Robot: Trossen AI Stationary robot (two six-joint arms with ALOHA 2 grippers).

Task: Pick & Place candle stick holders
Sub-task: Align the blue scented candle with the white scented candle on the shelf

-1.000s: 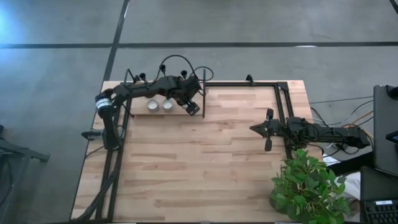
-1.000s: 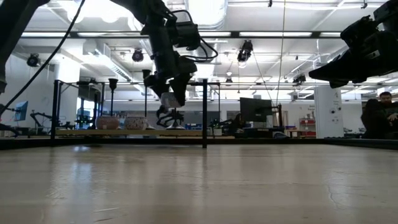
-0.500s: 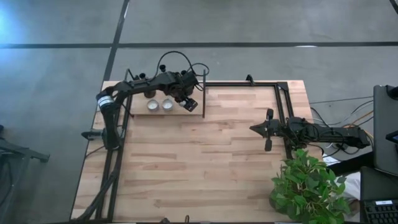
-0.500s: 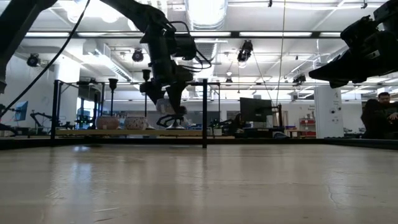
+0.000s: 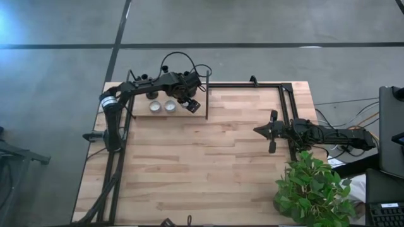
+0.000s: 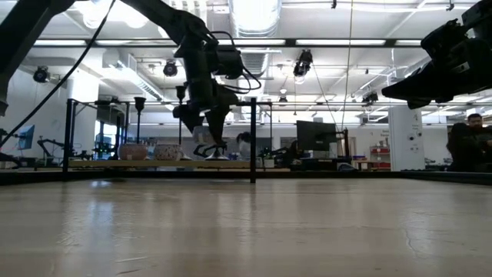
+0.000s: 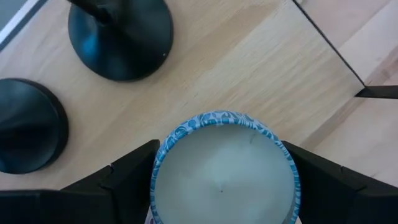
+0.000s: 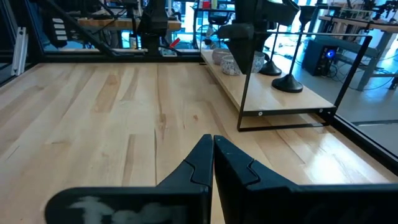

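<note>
My left gripper (image 5: 190, 104) is over the low wooden shelf (image 5: 201, 113) at the table's far left, shut on a round candle (image 7: 222, 169) with a blue patterned wall and white wax. Two black candle stick holders stand on the shelf board by their round bases (image 7: 120, 38) (image 7: 26, 126), just beyond the candle. In the right wrist view two holders (image 8: 287, 79) show upright on the shelf. My right gripper (image 5: 273, 131) stays shut and level at the table's right side, touching nothing. My left gripper pinches the candle's round side wall (image 7: 163, 163) between its two fingers (image 7: 127, 177), one on each opposite side. The fingers come from above, pointing steeply down. The candle stays upright with its wax top up, over the shelf board; whether its bottom touches the board I cannot tell.
Two more round candles (image 5: 154, 106) (image 5: 169, 106) sit on the shelf left of the gripper. The shelf's thin black frame post (image 6: 252, 138) stands at its right end. A potted plant (image 5: 312, 189) is at the near right corner. The table's middle (image 5: 202, 164) is bare wood.
My left gripper has carried the candle a short way toward the table's far-left corner and a little down, from the shelf's right end to over its board. Its hold has stayed the same.
</note>
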